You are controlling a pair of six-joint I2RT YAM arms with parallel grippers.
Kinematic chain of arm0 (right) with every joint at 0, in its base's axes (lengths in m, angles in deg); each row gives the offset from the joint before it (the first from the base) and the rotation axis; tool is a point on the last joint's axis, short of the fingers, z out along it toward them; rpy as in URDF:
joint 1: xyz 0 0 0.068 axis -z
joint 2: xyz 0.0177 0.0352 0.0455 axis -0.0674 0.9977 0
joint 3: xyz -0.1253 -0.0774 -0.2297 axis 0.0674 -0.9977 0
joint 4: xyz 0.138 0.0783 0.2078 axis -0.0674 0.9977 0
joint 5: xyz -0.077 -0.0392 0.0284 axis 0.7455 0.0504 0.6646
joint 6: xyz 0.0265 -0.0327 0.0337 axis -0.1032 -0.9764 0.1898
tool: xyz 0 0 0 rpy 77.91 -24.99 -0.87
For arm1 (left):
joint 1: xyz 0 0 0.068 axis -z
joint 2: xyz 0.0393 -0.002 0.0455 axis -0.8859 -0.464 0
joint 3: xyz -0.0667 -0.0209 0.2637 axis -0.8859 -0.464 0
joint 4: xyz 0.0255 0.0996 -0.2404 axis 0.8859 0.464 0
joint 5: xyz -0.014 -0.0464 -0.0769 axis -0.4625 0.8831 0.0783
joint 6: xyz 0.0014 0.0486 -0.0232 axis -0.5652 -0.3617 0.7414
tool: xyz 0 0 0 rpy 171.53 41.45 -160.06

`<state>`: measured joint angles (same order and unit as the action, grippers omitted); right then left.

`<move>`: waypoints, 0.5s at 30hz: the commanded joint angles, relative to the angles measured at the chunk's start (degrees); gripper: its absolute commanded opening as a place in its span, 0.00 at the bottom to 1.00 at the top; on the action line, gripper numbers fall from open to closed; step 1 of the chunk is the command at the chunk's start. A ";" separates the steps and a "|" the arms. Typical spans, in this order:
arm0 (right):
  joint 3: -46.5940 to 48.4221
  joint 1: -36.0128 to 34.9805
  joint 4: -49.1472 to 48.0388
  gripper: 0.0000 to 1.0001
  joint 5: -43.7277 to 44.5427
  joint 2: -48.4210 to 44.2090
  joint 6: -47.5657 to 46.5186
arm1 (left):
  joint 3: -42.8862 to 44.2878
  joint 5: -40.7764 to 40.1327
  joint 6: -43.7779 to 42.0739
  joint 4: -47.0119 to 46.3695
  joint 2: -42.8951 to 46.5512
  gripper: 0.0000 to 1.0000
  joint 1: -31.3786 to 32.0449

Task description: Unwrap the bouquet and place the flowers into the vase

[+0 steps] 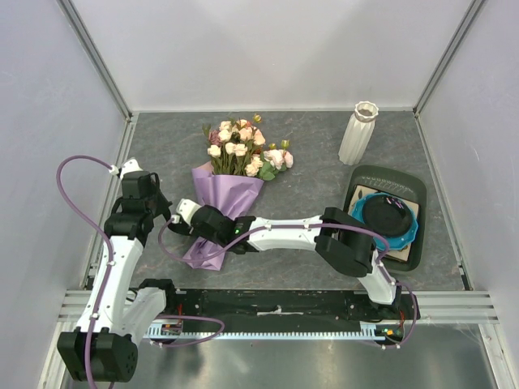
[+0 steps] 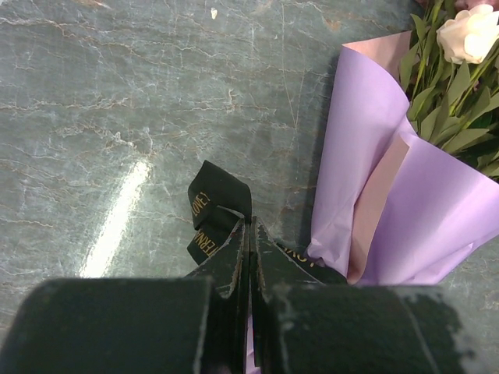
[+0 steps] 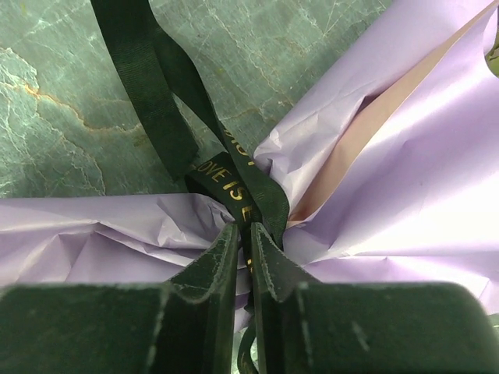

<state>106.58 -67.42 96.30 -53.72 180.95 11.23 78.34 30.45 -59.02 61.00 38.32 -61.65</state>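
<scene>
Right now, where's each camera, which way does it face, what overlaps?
Top external: above, behind the bases, looking down at table; both arms, bouquet, vase show.
Left wrist: on left arm, facing down; left end effector shut on black ribbon.
Right wrist: on right arm, facing down; right end effector shut on ribbon knot.
Shared: both wrist views show ribbon, lilac paper.

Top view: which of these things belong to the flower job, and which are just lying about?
Job in hand:
bouquet
black ribbon tied round it
white vase

Lying about:
blue dish
dark tray under it
</scene>
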 commanded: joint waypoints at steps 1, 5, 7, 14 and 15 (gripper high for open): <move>2.41 -0.43 -2.68 0.16 2.43 -1.94 0.09 | -0.19 -1.41 0.01 -2.44 0.37 0.02 -0.44; 2.15 -0.43 -2.94 0.07 2.70 -3.70 1.14 | -0.28 -1.33 0.27 -2.27 0.19 0.02 -0.53; 1.97 -0.43 -3.03 0.02 3.05 -4.93 2.02 | -0.28 -1.32 0.27 -2.27 0.02 0.02 -0.62; 1.44 -0.43 -4.26 0.00 1.91 -9.85 7.11 | -0.28 -0.80 0.62 -2.27 -1.04 0.02 -0.62; 1.62 -0.43 -4.61 0.00 1.64 -10.81 7.47 | -0.28 -0.71 0.71 -2.18 -1.21 0.02 -0.62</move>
<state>106.65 -67.55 95.76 -52.04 176.04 14.94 78.16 30.45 -59.00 61.00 37.65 -62.02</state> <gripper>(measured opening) 0.007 0.023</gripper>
